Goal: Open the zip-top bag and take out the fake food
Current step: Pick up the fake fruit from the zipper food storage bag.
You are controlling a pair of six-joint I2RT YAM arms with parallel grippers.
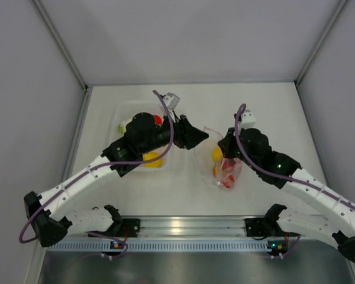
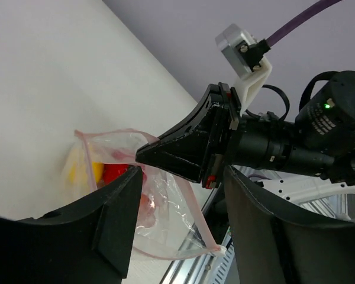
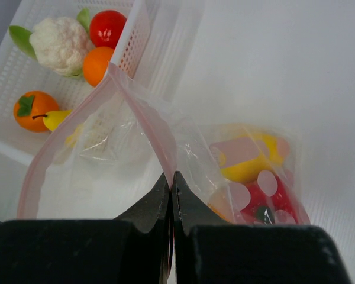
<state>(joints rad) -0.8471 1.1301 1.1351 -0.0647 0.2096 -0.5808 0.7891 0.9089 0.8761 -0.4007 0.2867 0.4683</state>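
Note:
The zip-top bag lies at mid-table, its pink-rimmed mouth pulled open. My right gripper is shut on one side of the pink zip strip and holds it up. Fake food shows inside the bag: a yellow lemon and a red pepper. My left gripper reaches in from the left with its jaws apart. The other lip of the bag hangs between its fingers, and I see no pinch on it. From above, the left gripper faces the right gripper across the bag's mouth.
A white perforated tray stands just left of the bag, holding a cauliflower, a tomato, an orange and a persimmon. The left arm passes over this tray. A metal rail runs along the near edge.

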